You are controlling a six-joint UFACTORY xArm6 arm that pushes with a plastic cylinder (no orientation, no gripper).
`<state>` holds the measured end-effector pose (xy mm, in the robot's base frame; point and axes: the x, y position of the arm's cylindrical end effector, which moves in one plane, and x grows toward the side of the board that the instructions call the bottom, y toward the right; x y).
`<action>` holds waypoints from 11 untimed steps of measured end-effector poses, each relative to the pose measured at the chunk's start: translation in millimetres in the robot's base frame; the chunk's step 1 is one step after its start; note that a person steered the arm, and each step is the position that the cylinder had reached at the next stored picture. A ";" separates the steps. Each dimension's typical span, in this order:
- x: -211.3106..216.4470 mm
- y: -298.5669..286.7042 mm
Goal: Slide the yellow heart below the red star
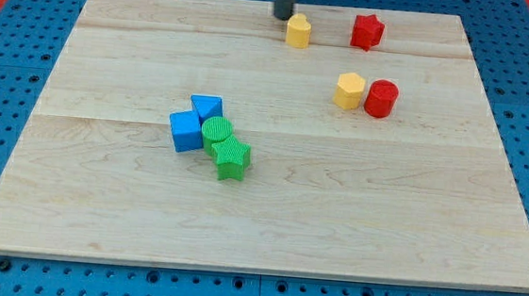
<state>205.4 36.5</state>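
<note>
The yellow heart (298, 31) lies near the view's top, left of the red star (367, 31), with a gap between them. My tip (282, 16) stands just up and left of the yellow heart, very close to it or touching it. The rod rises out of the view's top edge.
A yellow hexagon (349, 90) sits touching a red cylinder (381, 99) right of centre, below the star. Left of centre are a blue triangle (207, 108), a blue cube (185, 130), a green cylinder (217, 132) and a green star (232, 158) in a cluster. The wooden board (99, 211) lies on a blue perforated table.
</note>
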 end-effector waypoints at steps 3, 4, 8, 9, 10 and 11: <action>63.5 -6.6; 63.8 -51.4; 97.3 6.9; 98.2 52.0; 98.3 69.2; 110.6 49.0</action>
